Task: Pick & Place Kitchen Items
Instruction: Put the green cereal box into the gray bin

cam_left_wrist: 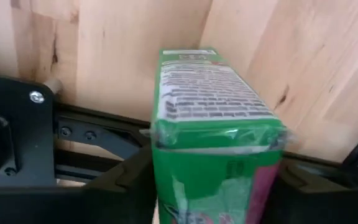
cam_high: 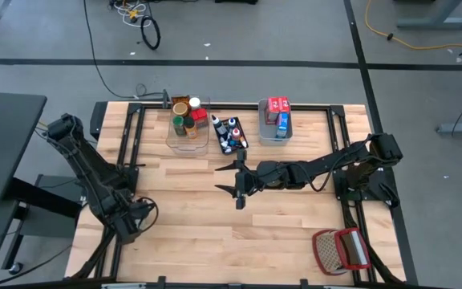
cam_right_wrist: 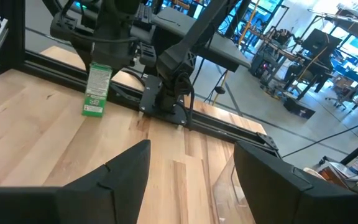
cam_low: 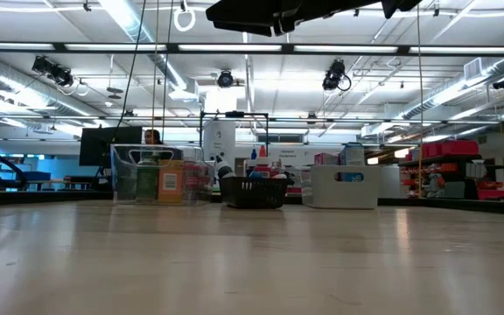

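At the near left corner of the table, the left gripper hangs low over the wood, and its 2 fingers are clamped on a green box from both sides. In the right wrist view this box hangs upright under the gripper, just above the table top and close to the black frame rail at the left edge.

Over the middle of the table, the right gripper is stretched out from the right side. Its fingers stand apart and nothing is between them.

At the far edge stand 3 bins in a row. The clear bin on the left holds jars and cans, the black bin in the middle holds small bottles and tubes, and the grey-blue bin on the right holds red and blue boxes. A red-and-white wire basket lies at the near right corner.
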### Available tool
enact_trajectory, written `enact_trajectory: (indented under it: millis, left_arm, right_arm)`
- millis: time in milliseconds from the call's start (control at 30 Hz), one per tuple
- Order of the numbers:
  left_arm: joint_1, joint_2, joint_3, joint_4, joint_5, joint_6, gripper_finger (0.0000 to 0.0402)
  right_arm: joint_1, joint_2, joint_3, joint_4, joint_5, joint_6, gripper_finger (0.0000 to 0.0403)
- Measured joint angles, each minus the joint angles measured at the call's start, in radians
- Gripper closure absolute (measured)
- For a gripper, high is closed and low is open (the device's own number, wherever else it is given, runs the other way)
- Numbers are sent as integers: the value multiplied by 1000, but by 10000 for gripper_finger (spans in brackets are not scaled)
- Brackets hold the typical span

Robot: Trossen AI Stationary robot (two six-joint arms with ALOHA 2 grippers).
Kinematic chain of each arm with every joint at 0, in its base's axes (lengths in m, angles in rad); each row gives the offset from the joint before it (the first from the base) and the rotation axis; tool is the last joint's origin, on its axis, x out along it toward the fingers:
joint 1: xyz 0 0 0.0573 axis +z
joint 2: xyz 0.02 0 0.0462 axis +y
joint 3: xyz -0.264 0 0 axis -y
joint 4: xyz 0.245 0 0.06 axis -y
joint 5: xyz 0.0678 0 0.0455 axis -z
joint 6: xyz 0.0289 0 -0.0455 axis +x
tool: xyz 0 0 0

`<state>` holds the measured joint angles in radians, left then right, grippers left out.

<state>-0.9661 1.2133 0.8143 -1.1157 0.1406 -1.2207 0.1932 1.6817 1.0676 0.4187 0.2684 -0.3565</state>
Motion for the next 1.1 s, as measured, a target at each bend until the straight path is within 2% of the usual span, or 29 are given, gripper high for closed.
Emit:
enact_trajectory:
  millis: [133,267,533,667,733,833,933,1100]
  left_arm:
    - [0,0,1,-3,-36,-12,237]
    - [7,0,1,-2,-71,-14,258]
    - [49,-1,3,13,-244,30,263]
    - [86,-1,3,43,-350,120,261]
    - [110,-1,3,73,-409,183,261]
    - [152,-1,2,131,-479,295,262]
    - [199,0,2,199,-510,424,260]
    - [273,0,2,300,-521,614,259]
  right_arm:
    - [0,0,0,0,0,0,160]
    - [0,0,0,3,0,0,160]
    - [-2,0,0,57,0,8,160]
    - [-3,0,0,61,0,20,160]
    - [-4,0,0,61,-5,71,160]
    - [-13,15,0,67,-66,186,160]
    - [-17,62,0,99,-131,273,160]
    - [-17,197,0,293,-159,266,160]
